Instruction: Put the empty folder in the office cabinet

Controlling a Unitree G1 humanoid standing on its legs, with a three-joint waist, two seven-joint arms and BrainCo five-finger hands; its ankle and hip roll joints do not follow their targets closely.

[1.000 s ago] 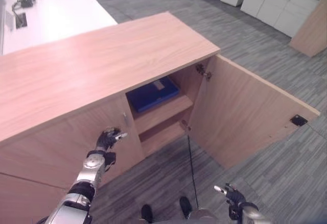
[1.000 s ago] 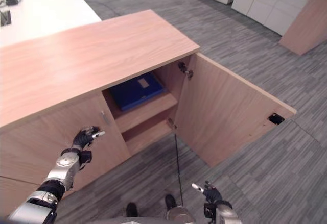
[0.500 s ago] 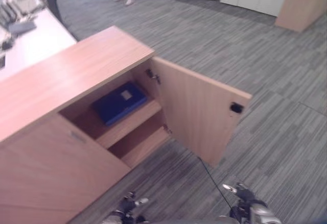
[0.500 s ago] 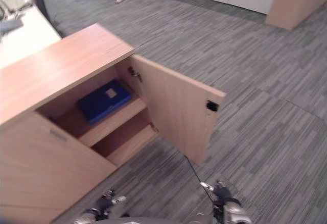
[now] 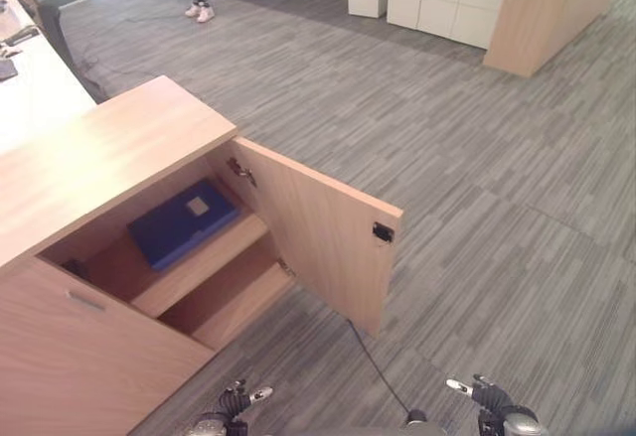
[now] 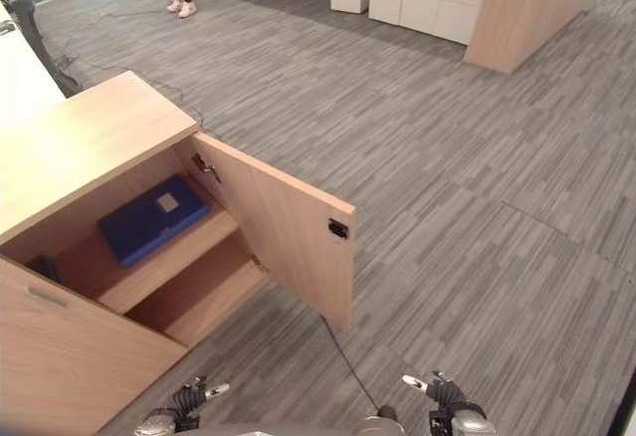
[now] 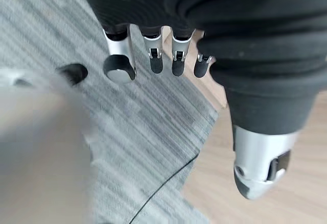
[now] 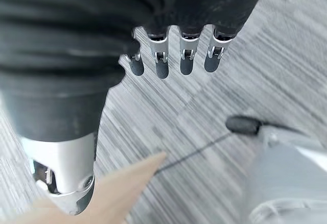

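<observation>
One blue folder (image 5: 182,222) lies flat on the upper of two shelves in the cabinet (image 5: 94,163), its door (image 5: 318,242) swung wide. Left hand (image 7: 153,55) and right hand (image 8: 173,55) hang empty below it, fingers straight and loose.

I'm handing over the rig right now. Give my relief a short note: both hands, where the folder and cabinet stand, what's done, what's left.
Left hand: well above the floor, fingers straight, holding nothing.
Right hand: on the other side, fingers straight, also empty.
Blue folder: lying flat on the upper shelf inside the office cabinet.
Cabinet door: standing wide open.
Done: folder appears placed in the cabinet.
Left: probably nothing for the folder itself; closing the door may be worthwhile.
</observation>
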